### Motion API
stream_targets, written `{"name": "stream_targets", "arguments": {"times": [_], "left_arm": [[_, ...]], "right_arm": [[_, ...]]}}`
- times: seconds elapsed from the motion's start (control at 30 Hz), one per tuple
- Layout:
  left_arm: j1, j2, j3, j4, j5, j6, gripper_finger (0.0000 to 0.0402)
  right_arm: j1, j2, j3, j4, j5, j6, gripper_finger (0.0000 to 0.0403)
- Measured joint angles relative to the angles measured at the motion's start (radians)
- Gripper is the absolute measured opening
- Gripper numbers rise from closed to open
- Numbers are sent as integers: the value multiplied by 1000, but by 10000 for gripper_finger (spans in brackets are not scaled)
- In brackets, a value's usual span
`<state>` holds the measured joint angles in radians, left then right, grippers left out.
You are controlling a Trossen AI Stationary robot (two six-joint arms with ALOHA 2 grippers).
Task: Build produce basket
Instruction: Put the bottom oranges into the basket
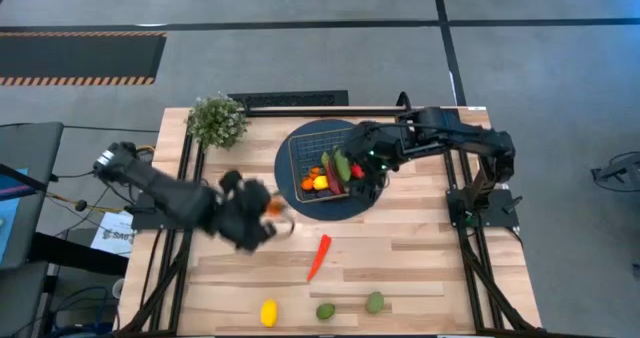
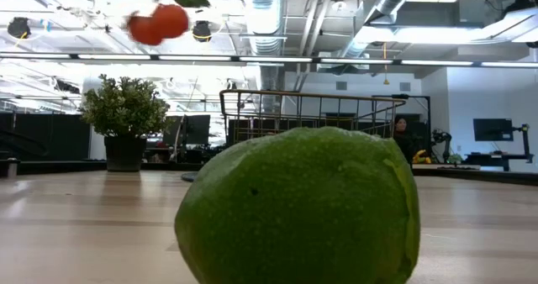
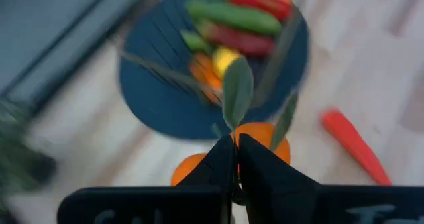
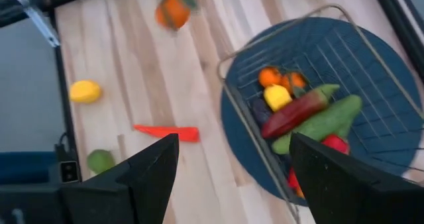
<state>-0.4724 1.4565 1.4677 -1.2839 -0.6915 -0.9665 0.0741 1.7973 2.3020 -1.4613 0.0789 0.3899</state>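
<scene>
A: Surface and room?
B: Pale wood-plank table (image 1: 420, 258). Potted plant (image 1: 216, 120) at the far left corner. Grey floor around; the low view shows an open hall with ceiling ducts and a person (image 2: 402, 133) far back.
A: Basket?
B: Square wire basket (image 1: 318, 148) on a dark blue disc (image 1: 352, 206), far centre. Inside: cucumber (image 4: 318, 121), dark red pepper (image 4: 295, 112), lemon (image 4: 277, 96), tangerines (image 4: 270, 76).
A: Loose produce?
B: Orange-red pepper (image 1: 319, 255) mid-table; a second lemon (image 1: 268, 312) and two limes (image 1: 326, 311) along the near edge.
A: Grippers?
B: Left gripper (image 3: 236, 156) pinched together on the leafy stem of a tangerine pair (image 3: 262, 136), lifted above the table, left of the basket. Right gripper (image 4: 232, 159) spread wide, holding nothing, over the basket's right side.
</scene>
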Motion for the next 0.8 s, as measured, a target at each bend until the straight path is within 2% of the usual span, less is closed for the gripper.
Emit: {"name": "stream_targets", "arguments": {"times": [0.17,0.33,0.47,0.67,0.8], "left_arm": [[229,-66,0,181,19,338,0],[431,-54,0,454,210,628,0],[552,4,0,539,329,734,0],[665,113,0,538,386,823,0],[722,195,0,558,477,881,0]], "right_arm": [[-60,0,0,-15,0,-55,303],[-129,0,0,-35,0,-81,303],[-168,0,0,-45,0,-109,303],[-188,0,0,-45,0,-114,303],[-185,0,0,-45,0,-110,303]]}}
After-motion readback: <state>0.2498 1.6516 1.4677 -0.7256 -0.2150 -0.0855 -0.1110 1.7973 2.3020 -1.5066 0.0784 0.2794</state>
